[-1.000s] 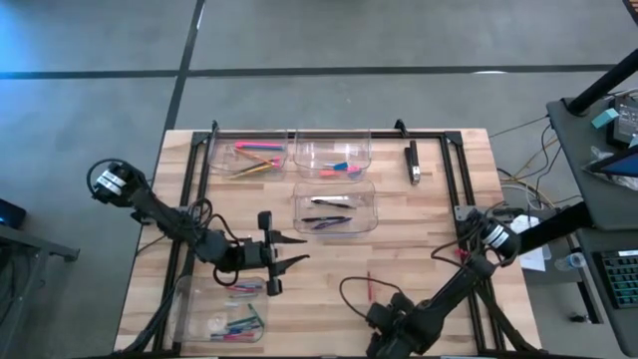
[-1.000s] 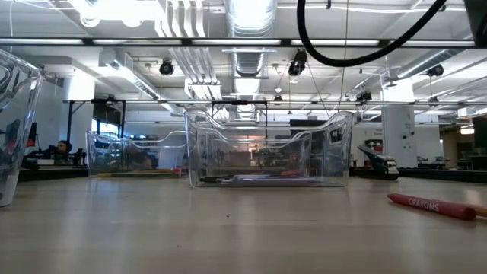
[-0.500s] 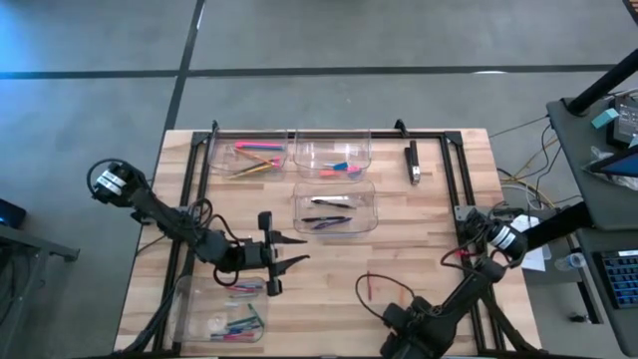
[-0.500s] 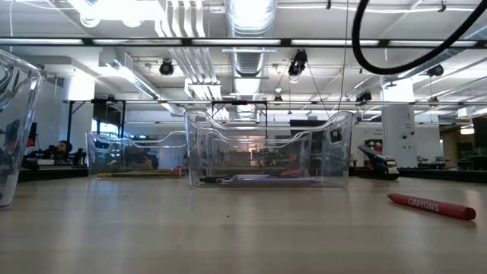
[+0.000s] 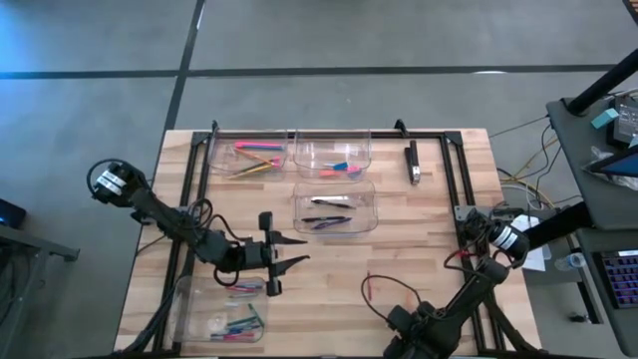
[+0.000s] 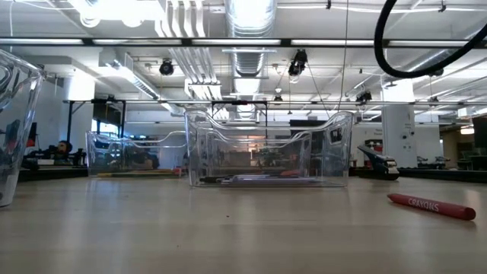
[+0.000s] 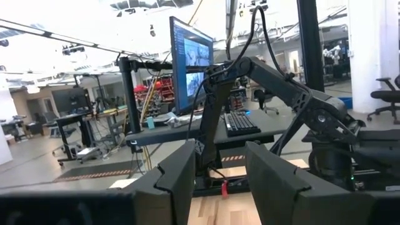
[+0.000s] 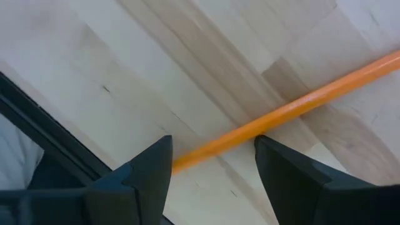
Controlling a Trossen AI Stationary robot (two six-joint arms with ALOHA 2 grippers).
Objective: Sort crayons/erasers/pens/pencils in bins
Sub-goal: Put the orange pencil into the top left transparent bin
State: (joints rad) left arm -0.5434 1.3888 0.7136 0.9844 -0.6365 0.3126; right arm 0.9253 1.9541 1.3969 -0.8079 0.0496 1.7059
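The right end effector (image 8: 212,169), fingers spread wide, is down at a long orange pencil (image 8: 294,109) on the wooden tabletop (image 8: 187,69); I'd judge pickup comes next, needing only closure; the left end effector (image 5: 289,251) waits open.

Four clear plastic bins sit on the wooden bench (image 5: 419,229). The far-left bin (image 5: 254,158) holds pink, orange and yellow pencils (image 5: 257,150) lying mostly crosswise. Beside it, the far-middle bin (image 5: 332,157) holds a light blue eraser (image 5: 341,166) and red-pink erasers (image 5: 329,173). Just in front, the centre bin (image 5: 335,209) holds dark pens (image 5: 329,221), grey, black and purple, lying flat. The near-left bin (image 5: 217,311) holds red, blue and green crayons (image 5: 242,323). One red crayon (image 5: 368,286) lies loose on the bare bench near the front edge, its label readable from the low view (image 6: 431,206). An orange pencil (image 8: 294,107) lies flat across the wood, seen in the right wrist view.
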